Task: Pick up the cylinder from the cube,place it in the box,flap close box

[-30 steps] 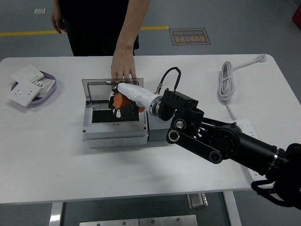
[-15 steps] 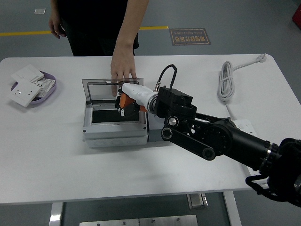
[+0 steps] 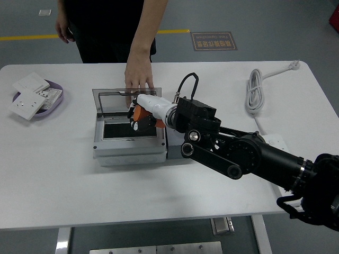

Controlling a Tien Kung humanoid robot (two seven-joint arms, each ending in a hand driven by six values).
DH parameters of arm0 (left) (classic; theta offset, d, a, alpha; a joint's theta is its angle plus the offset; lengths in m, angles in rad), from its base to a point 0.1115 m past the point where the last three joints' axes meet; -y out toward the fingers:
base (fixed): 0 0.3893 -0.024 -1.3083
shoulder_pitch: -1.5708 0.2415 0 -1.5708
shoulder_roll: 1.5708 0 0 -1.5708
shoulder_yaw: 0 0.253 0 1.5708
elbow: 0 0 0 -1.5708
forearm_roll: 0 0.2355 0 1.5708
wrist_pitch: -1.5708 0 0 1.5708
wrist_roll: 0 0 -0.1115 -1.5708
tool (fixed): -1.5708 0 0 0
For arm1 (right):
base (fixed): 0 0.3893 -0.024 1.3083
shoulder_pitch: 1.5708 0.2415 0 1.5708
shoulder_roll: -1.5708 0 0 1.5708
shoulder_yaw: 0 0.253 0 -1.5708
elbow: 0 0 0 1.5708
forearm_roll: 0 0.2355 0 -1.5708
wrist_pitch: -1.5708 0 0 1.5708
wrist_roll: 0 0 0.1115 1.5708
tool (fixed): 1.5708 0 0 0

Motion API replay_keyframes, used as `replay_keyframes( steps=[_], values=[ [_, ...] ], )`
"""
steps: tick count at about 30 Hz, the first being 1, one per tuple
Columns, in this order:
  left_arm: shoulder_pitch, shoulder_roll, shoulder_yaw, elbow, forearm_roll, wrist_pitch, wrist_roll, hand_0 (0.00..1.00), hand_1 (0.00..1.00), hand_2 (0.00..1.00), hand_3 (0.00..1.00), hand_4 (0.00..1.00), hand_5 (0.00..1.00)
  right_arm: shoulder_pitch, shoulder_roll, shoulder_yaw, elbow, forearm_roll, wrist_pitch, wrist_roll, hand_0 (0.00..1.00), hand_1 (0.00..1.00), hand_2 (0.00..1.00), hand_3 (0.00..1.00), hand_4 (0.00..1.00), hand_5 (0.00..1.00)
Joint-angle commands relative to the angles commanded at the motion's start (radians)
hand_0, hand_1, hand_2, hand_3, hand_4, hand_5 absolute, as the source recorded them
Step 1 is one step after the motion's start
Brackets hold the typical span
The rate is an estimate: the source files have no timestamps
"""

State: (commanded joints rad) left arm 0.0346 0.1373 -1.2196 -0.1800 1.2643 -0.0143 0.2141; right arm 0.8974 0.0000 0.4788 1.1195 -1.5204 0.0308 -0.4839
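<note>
The right hand (image 3: 142,114) grips the orange cylinder (image 3: 139,113) directly over the open box (image 3: 127,138) — straight down is clear — a person's hand (image 3: 139,76) steadies the lid

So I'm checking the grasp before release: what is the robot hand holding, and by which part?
The right robot hand grips the orange cylinder around its side, over the open box.

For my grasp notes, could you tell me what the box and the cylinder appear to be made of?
The box looks like matte grey moulded plastic, with a clear glossy lid showing reflections. The cylinder, held in the right hand, looks like smooth orange plastic, though partly hidden.
</note>
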Motion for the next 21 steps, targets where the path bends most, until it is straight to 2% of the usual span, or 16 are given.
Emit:
replay_keyframes(
  steps=[13, 18, 21],
  values=[
    [-0.002, -0.001, 0.003, 0.0, 0.001, -0.001, 0.0, 0.6, 0.581, 0.591, 0.582, 0.642, 0.203, -0.003, 0.0, -0.012, 0.012, 0.041, -0.029, 0.023, 0.663, 0.689, 0.744, 0.767, 0.768, 0.466],
    [-0.001, -0.004, 0.008, 0.0, -0.002, -0.001, -0.002, 0.6, 0.581, 0.591, 0.582, 0.642, 0.203, -0.022, -0.001, -0.002, 0.033, 0.097, -0.036, 0.043, 0.669, 0.687, 0.742, 0.768, 0.775, 0.47],
    [0.002, -0.007, 0.011, 0.0, -0.005, -0.001, -0.002, 0.6, 0.581, 0.591, 0.582, 0.642, 0.203, -0.045, -0.019, 0.022, 0.06, 0.15, -0.029, 0.055, 0.669, 0.687, 0.742, 0.768, 0.775, 0.47]
  ],
)
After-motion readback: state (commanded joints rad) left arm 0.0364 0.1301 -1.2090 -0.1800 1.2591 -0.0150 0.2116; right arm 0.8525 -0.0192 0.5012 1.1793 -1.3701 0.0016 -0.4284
